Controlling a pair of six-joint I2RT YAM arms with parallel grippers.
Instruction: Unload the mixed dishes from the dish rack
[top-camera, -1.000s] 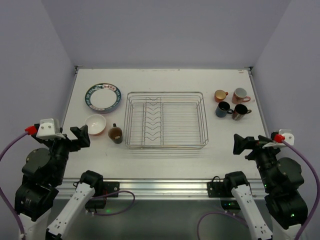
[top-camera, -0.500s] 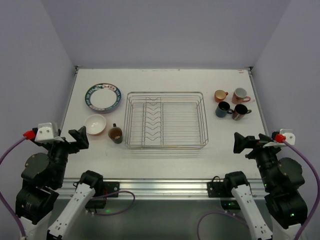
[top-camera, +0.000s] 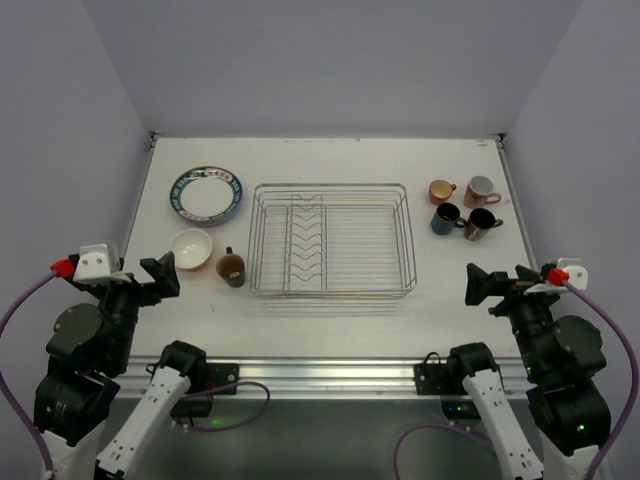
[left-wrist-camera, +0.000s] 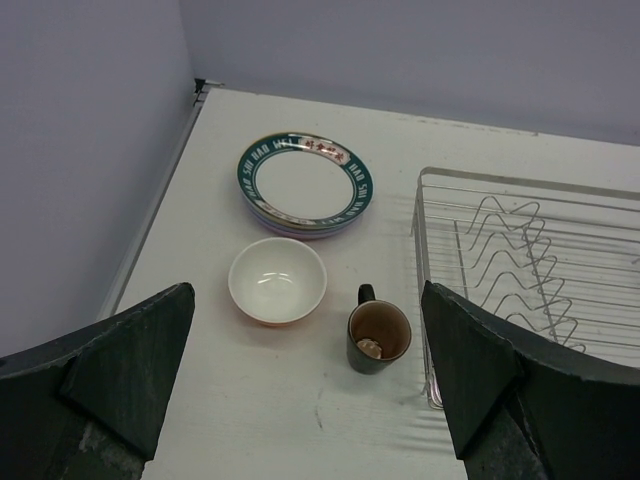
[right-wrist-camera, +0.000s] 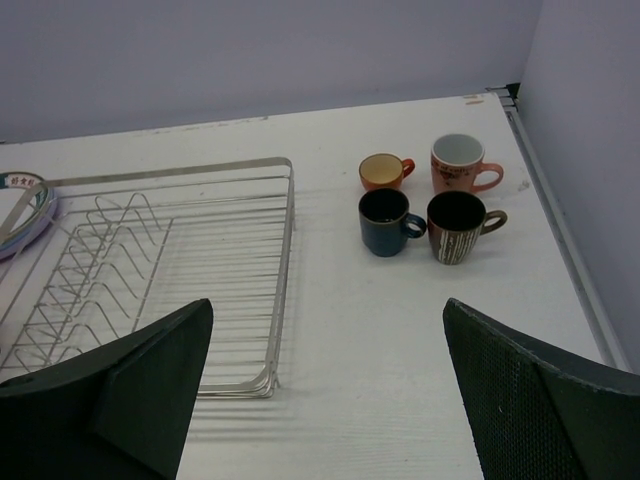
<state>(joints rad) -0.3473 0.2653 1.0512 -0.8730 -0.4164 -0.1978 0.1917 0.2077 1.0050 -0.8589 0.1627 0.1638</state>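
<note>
On the white desk (top-camera: 330, 160), in the middle: a silver wire dish rack (top-camera: 330, 186), with only its zigzag dividers (top-camera: 305, 240) inside. Left of it, toward the far corner: a stack of plates (top-camera: 206, 194), the top 1 white with a dark lettered rim, a lavender edge showing underneath. Nearer than the stack: a bowl (top-camera: 191, 247), white inside, orange outside, upright. Just beside the bowl, between it and the rack: 1 dark mug (top-camera: 232, 268), upright, handle pointing away from the arms. Right of the rack, well apart from it: 4 mugs in 2 rows, all upright and close together. Behind, an orange mug (top-camera: 441, 190) and a pink mug (top-camera: 481, 190); in front, a blue mug (top-camera: 446, 217) and a striped dark mug (top-camera: 481, 223). At the near left edge: left claw (top-camera: 160, 273), fingers spread wide, gripping nothing, raised above the desk. At the near right edge: right claw (top-camera: 480, 285), likewise spread wide and gripping nothing.
</note>
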